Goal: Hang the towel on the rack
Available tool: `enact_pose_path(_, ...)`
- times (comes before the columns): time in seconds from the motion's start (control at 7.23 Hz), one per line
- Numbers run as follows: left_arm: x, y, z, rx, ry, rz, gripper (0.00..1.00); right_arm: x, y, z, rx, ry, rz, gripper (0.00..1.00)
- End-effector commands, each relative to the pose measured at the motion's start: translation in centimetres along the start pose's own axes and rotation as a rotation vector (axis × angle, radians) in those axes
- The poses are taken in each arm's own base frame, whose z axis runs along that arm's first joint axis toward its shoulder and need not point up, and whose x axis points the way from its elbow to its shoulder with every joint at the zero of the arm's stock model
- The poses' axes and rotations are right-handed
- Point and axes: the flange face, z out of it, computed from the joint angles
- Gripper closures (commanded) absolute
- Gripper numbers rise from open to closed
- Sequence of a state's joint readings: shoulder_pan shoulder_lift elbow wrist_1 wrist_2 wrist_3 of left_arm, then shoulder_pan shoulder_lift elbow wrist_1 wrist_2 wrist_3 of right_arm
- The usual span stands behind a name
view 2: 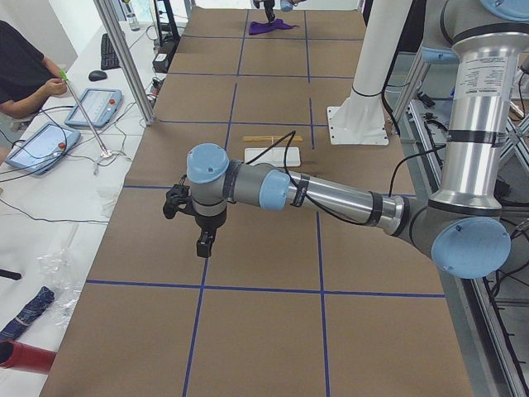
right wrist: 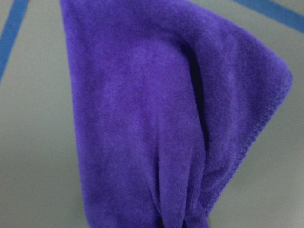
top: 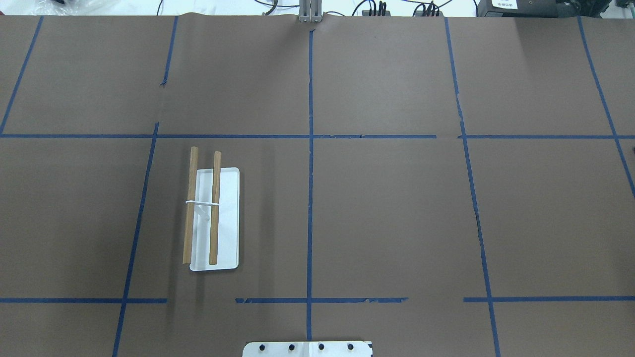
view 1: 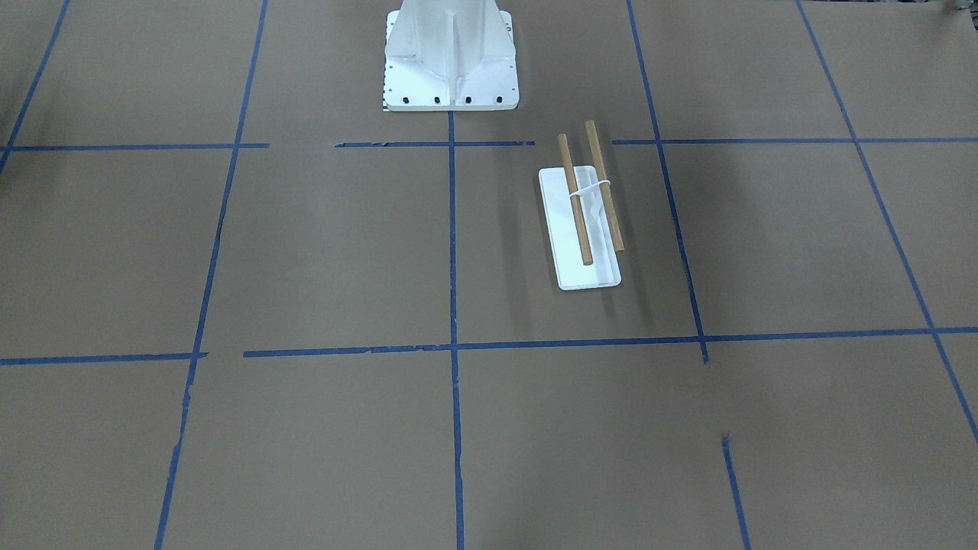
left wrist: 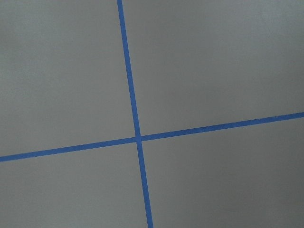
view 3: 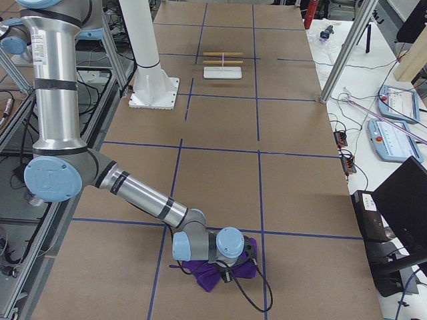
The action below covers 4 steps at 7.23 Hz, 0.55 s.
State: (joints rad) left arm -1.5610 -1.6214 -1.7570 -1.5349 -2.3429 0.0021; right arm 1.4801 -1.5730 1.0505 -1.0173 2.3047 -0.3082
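The purple towel (view 3: 220, 270) lies bunched on the table at the robot's right end. It fills the right wrist view (right wrist: 156, 118) and shows small and far in the exterior left view (view 2: 271, 26). My right gripper (view 3: 231, 273) is down at the towel; it is shut on the cloth. The rack (top: 225, 218), a white tray with two wooden dowels, stands on the left half of the table and also shows in the front view (view 1: 569, 252). My left gripper (view 2: 203, 246) hangs above bare table, away from the rack; I cannot tell its state.
The large white bolted pedestal (view 1: 451, 69) stands at the robot's side of the table, near the rack. Blue tape lines (left wrist: 137, 138) cross the brown table cover. An operator (view 2: 25, 74) sits beside the table with tablets and cables.
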Motion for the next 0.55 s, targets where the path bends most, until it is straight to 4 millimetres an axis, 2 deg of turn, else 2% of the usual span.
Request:
enact_pose_path(0.0,0.1,0.0,-0.1,0.001,0.001,0.002,0.0,-2.1,-3.2,-3.5,0.086,-0.007,-0.055,1.0)
enact_pose_path(0.14,0.1,0.0,-0.1,0.003,0.001,0.001,0.0,-2.9,-4.7,-6.6,0.16,-0.029,-0.071,1.0)
enact_pose_path(0.42,0.1,0.0,-0.1,0.003,0.001,0.001,0.0,-7.5,-8.5,-14.0,0.308,-0.115,0.005,1.0)
